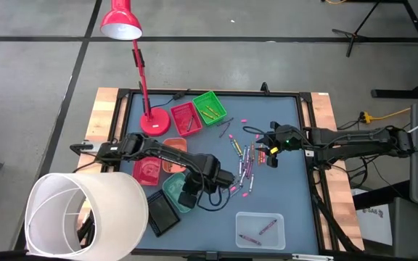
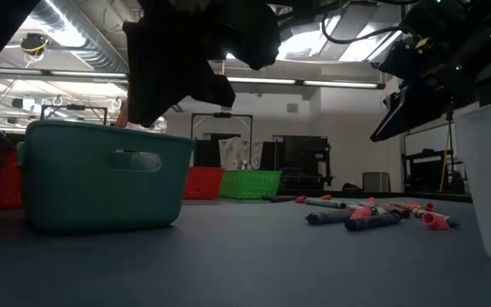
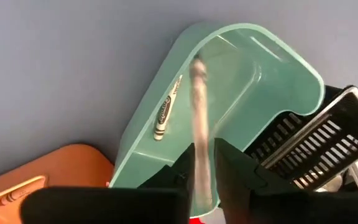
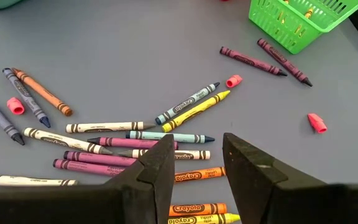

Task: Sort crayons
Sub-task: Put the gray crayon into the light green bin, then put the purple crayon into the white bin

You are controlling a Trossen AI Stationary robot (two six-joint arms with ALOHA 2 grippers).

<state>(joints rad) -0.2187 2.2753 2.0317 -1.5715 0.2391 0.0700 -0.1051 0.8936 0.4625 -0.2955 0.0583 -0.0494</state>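
The left claw (image 3: pixel 204 165) hangs directly over the teal tray (image 3: pixel 272 81), its fingers slightly apart, and a blurred grey crayon (image 3: pixel 199 124) shows between them, above the tray's inside; I cannot tell whether they grip it. A pale crayon (image 3: pixel 166 109) lies in the same tray, against one long wall. An orange tray (image 3: pixel 48 174) sits just beside the teal tray, and a black slotted tray (image 3: pixel 316 143) touches its other side. The right claw (image 4: pixel 194 158) hovers well apart from the teal tray, over the loose crayons (image 4: pixel 135 140) scattered mid-desk, fingers spread and empty. A green basket (image 1: pixel 210 107) stands on the blue desk (image 1: pixel 281 188), near a red lamp (image 1: pixel 125 29).
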